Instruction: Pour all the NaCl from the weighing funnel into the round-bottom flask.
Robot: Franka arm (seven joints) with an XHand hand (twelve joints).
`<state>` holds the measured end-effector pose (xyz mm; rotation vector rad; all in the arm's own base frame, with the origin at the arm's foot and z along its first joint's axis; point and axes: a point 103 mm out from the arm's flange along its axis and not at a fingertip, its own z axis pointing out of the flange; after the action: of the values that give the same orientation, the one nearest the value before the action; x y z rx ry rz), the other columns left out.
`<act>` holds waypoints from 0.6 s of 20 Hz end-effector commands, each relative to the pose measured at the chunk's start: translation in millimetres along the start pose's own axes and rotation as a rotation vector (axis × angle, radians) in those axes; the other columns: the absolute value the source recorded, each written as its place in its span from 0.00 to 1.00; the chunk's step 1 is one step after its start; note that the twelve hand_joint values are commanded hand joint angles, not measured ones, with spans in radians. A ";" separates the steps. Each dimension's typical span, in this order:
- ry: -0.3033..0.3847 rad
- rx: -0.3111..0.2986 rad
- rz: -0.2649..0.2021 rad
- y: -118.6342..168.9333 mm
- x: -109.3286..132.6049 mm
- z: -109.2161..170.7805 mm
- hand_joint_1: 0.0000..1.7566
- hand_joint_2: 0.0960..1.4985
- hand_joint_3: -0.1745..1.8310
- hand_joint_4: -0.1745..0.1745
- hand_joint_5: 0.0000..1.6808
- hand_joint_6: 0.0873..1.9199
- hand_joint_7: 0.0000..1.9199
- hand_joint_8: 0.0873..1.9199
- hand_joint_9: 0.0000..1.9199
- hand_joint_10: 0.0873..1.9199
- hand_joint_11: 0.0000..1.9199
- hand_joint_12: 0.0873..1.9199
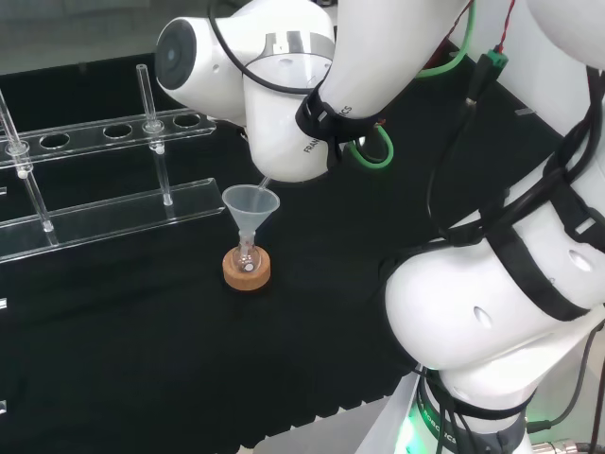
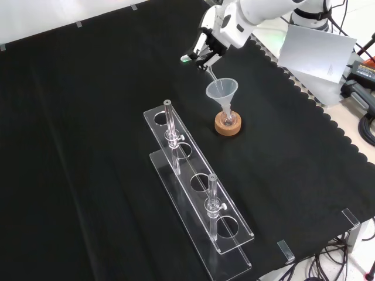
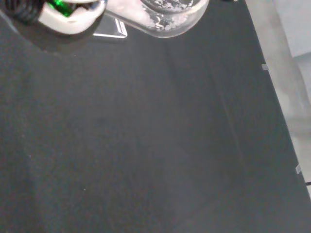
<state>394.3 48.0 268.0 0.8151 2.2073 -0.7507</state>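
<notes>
Fingers of the hand (image 2: 206, 48) curl around a clear weighing funnel (image 3: 167, 14), white grains clinging inside, tilted so its spout reaches just over the rim of a plastic funnel (image 2: 222, 91). That funnel feeds the small round-bottom flask (image 2: 227, 119), steadied upright in a cork ring (image 1: 247, 270).

Three cameras on one black-clothed bench

The head view looks down from behind the arm, its white links filling 3 o'clock; the front view faces back from the opposite side, higher and wider. Both share the funnel (image 1: 250, 205) over the cork ring (image 1: 247, 269) and the clear rack (image 2: 199, 187). The wrist view sits close above the black cloth (image 3: 146, 145), a glass vessel (image 3: 170, 19) at 12 o'clock.
</notes>
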 end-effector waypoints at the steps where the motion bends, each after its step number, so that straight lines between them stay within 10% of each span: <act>1: -0.037 0.012 -0.007 1.4 -3.3 0.6 0.63 0.48 0.29 1.00 0.79 0.20 0.84 0.07 0.59 0.05 0.04 0.77; 12: -0.068 0.000 -0.034 3.4 -9.6 -7.7 0.63 0.48 0.29 1.00 0.79 0.20 0.84 0.07 0.59 0.04 0.04 0.77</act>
<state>399.5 51.4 277.4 0.7523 2.1661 -0.7840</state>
